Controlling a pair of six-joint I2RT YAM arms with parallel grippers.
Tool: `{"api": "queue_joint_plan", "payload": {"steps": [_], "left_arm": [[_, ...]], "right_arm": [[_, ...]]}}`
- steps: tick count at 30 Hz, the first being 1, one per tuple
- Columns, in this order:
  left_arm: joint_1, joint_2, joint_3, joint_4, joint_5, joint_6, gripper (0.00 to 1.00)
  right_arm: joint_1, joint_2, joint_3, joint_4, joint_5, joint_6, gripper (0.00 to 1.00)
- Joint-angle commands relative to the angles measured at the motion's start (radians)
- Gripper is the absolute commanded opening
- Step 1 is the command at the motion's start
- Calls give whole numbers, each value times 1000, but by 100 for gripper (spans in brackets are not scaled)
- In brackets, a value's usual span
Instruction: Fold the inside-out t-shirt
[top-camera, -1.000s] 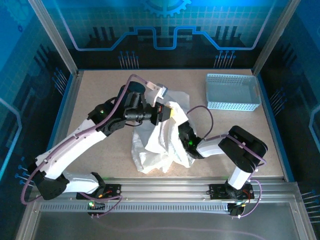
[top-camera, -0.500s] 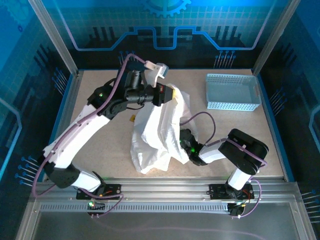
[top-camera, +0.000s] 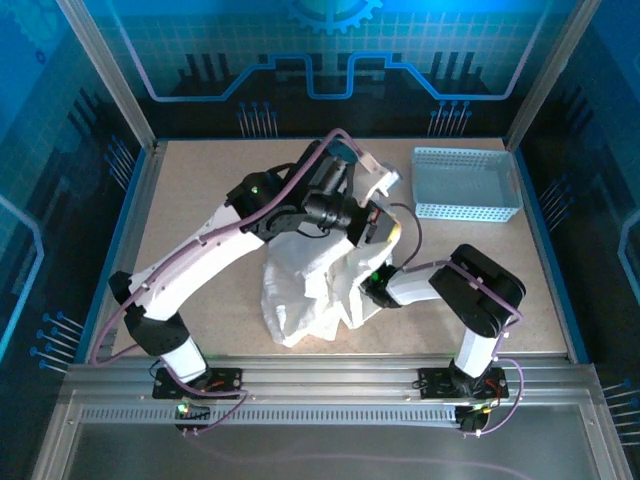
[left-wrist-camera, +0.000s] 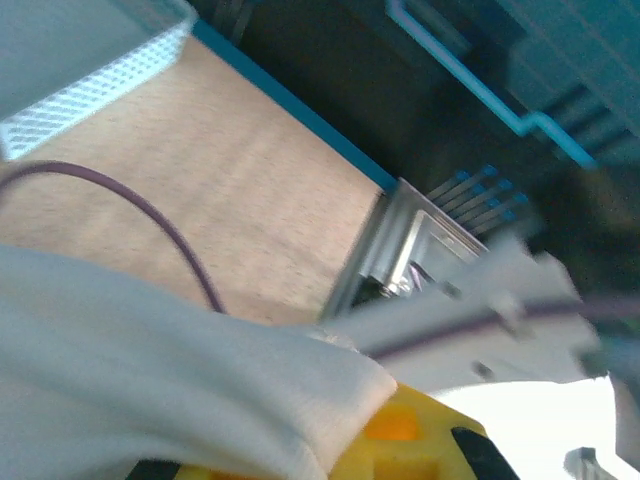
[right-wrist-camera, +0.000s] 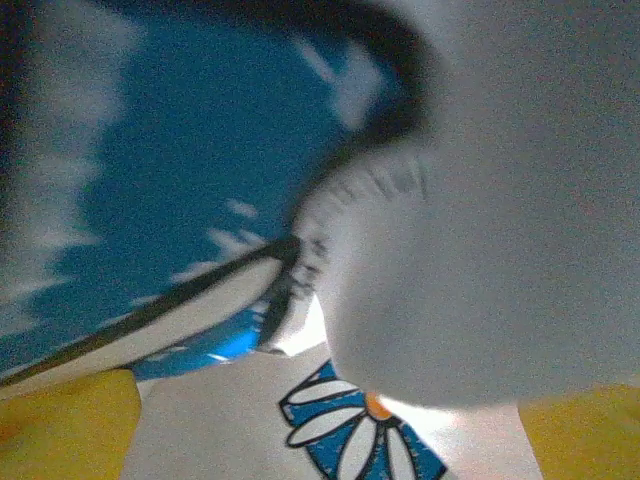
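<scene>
The inside-out t-shirt (top-camera: 305, 290) is a white crumpled heap at the middle of the table. One edge is lifted to my left gripper (top-camera: 378, 228), which is shut on it above the heap's right side. In the left wrist view the white cloth (left-wrist-camera: 150, 360) drapes over a yellow finger (left-wrist-camera: 420, 445). My right gripper (top-camera: 368, 288) reaches left into the heap's right edge, partly buried under the cloth. In the right wrist view its yellow fingers (right-wrist-camera: 60, 425) stand wide apart, with white cloth (right-wrist-camera: 500, 250) and a blue daisy print (right-wrist-camera: 350, 425) close in front.
A light blue perforated basket (top-camera: 465, 185) stands at the back right of the table, close to the left gripper. The right arm's purple cable (top-camera: 408, 225) loops between the gripper and the basket. Bare tabletop (top-camera: 200, 190) lies left of the shirt.
The left arm has swung up and then to the right, carrying the shirt's edge towards the basket. The right gripper has stayed tucked in the cloth, still open.
</scene>
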Motion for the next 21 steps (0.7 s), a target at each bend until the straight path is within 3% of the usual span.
{"api": "queue_joint_plan", "payload": {"steps": [1, 6, 9, 16, 21], "left_arm": [[-25, -102, -48, 74, 134, 49, 0], [-28, -129, -111, 120, 119, 24, 0], [-28, -84, -92, 127, 97, -8, 0], [-69, 17, -33, 217, 69, -68, 0], [-114, 129, 63, 250, 100, -116, 0]], "right_arm": [[-11, 3, 81, -73, -118, -30, 99], [0, -27, 105, -131, -8, 14, 99], [49, -12, 115, -108, -5, 10, 99], [67, 124, 186, -126, -300, 160, 99], [43, 212, 339, -196, -420, 243, 100]]}}
